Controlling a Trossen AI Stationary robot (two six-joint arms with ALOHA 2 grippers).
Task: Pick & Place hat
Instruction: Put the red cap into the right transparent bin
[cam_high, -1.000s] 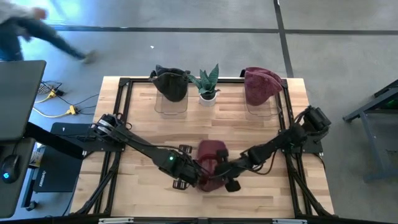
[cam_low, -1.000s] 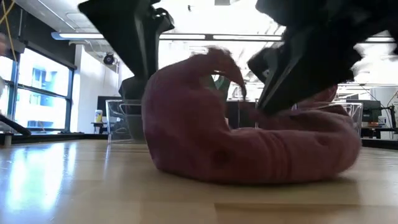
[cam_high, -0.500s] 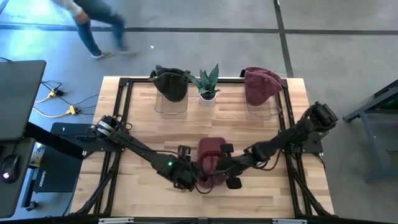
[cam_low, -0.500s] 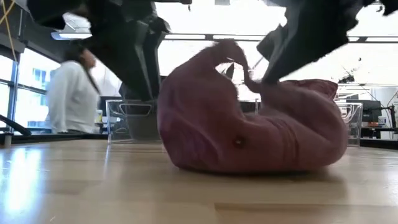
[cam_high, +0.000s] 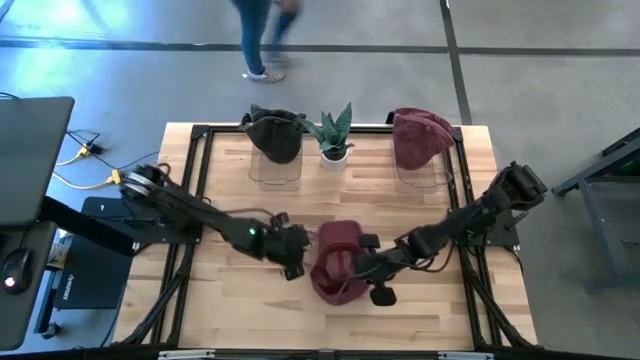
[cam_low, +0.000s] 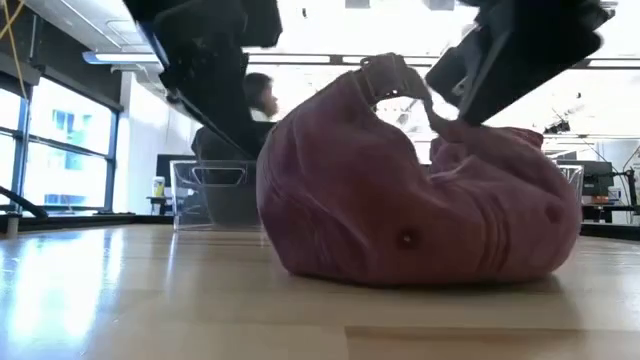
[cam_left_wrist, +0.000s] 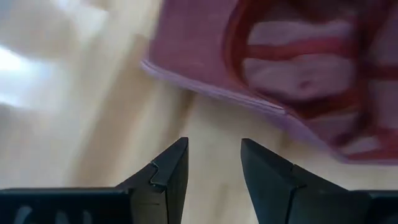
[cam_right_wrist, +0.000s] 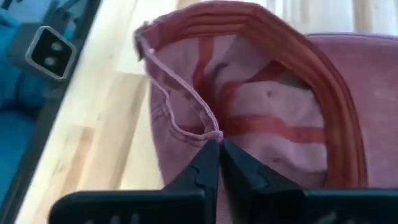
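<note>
A maroon cap (cam_high: 335, 262) lies on the wooden table's near middle, crown down, its hollow inside showing in the right wrist view (cam_right_wrist: 273, 106). My right gripper (cam_high: 365, 268) is at its right side, shut on its rim. My left gripper (cam_high: 291, 258) stands just left of the cap, open and touching nothing. In the left wrist view the gripper (cam_left_wrist: 214, 146) has the cap's edge (cam_left_wrist: 211, 87) a short way ahead of it. In the low view the cap (cam_low: 420, 200) rests on the table by its crown. My right gripper (cam_right_wrist: 217, 144) pinches the cap's thin rim edge (cam_right_wrist: 198, 127) between its two fingertips. It comes slanting from the table's right and from above. The pinched edge is drawn up (cam_low: 390, 75), while the crown stays on the table.
Along the far edge stand a clear stand with a black hat (cam_high: 275, 135), a small potted plant (cam_high: 335, 135) and a clear stand with a maroon hat (cam_high: 420, 138). A black frame (cam_high: 195, 150) borders the table. A person (cam_high: 265, 30) walks on the floor beyond.
My left gripper has drawn back from the cap toward the table's left and far side, and now stands free of it. The cap now stands a little taller with its opening still upward, its rim raised by my right gripper.
</note>
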